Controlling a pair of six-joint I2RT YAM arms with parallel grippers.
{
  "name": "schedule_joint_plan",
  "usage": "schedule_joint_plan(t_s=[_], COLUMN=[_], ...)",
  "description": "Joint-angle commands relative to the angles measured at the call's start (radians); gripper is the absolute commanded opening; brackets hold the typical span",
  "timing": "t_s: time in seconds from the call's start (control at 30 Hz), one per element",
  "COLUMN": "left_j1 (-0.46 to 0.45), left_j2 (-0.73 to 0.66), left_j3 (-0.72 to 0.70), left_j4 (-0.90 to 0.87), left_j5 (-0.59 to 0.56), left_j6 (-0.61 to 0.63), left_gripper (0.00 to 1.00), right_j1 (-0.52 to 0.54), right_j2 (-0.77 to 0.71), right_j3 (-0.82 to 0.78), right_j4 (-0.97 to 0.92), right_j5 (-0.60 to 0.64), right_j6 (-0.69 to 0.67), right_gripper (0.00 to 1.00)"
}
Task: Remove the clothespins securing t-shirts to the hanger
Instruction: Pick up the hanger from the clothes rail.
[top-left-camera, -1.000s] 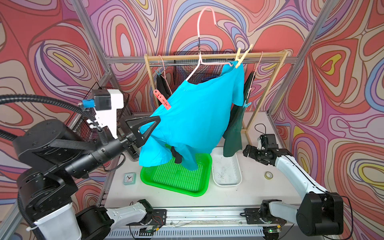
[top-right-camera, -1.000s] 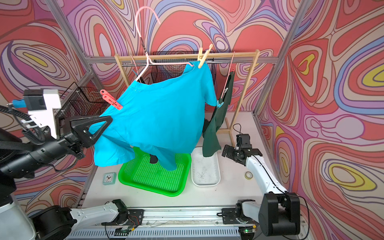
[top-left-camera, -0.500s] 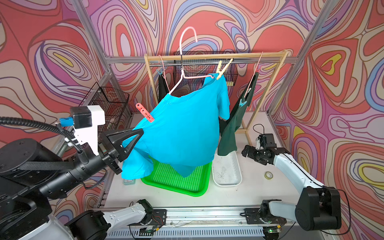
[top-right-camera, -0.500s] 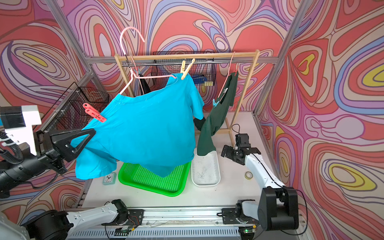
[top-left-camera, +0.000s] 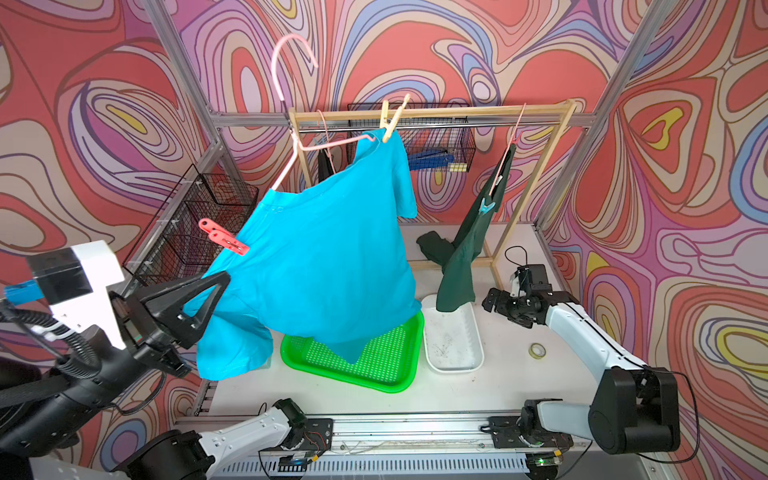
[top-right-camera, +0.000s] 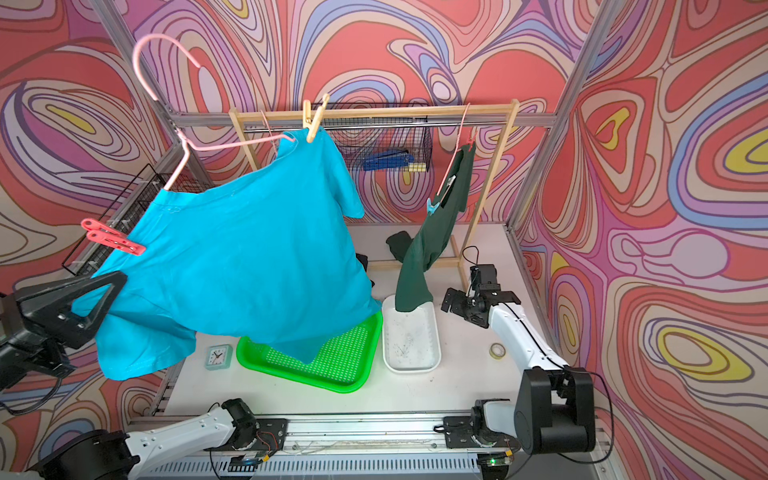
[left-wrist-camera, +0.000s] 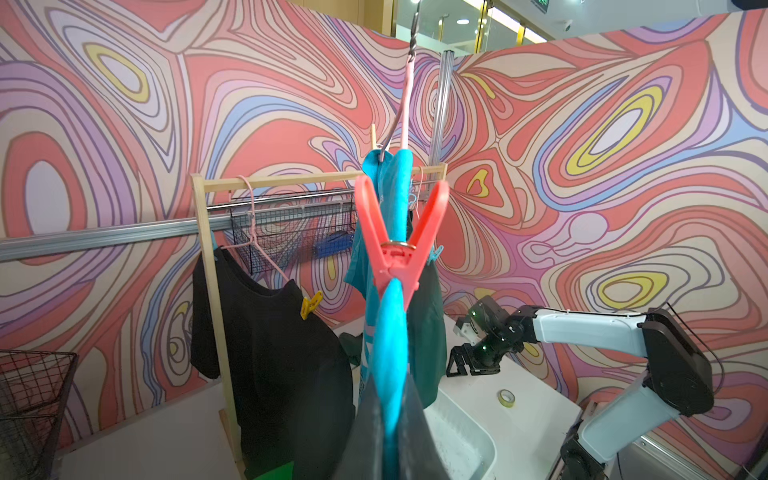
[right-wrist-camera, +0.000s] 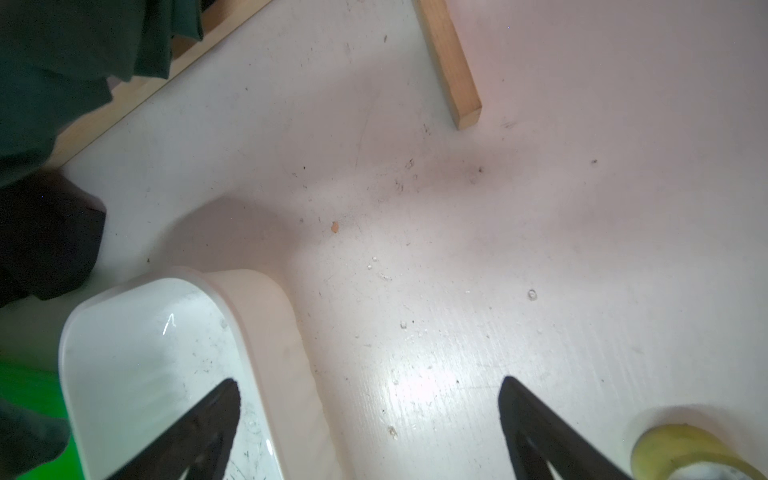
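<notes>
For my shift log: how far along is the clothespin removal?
Done: nothing visible; the white tray shows no pins. In hand: the left gripper is shut on the turquoise t-shirt, below its red-pink clothespin. Left: that pin, the beige clothespin, the light blue clothespin on the dark green t-shirt, the yellow clothespin on the black t-shirt.

Matt cloth t-shirt, smooth plastic clothespin
</notes>
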Motion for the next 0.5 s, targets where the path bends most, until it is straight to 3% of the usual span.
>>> schedule_joint_plan(t_s=[0.0,0.23,0.47], left_j1=[-0.006,-0.019,-0.019], left_j2=[-0.005,-0.025,-0.155], left_j3=[0.037,0.035,-0.250], left_j4=[0.047,-0.001,0.019], left_j5=[-0.036,-0.061,-0.041], left_j6=[0.027,0.023,0.008], left_gripper=[0.00,0.00,0.00], right_j1=[0.004,0.004,0.011], right_j2=[0.021,0.012,-0.086], right_j3=[0.035,0.048,0.016], right_j4=[-0.014,-0.024,-0.031], right_j5=[-0.010,-0.013,-0.040], right_j6=[0.003,0.001,0.019], right_gripper=[0.98,0.98,0.98])
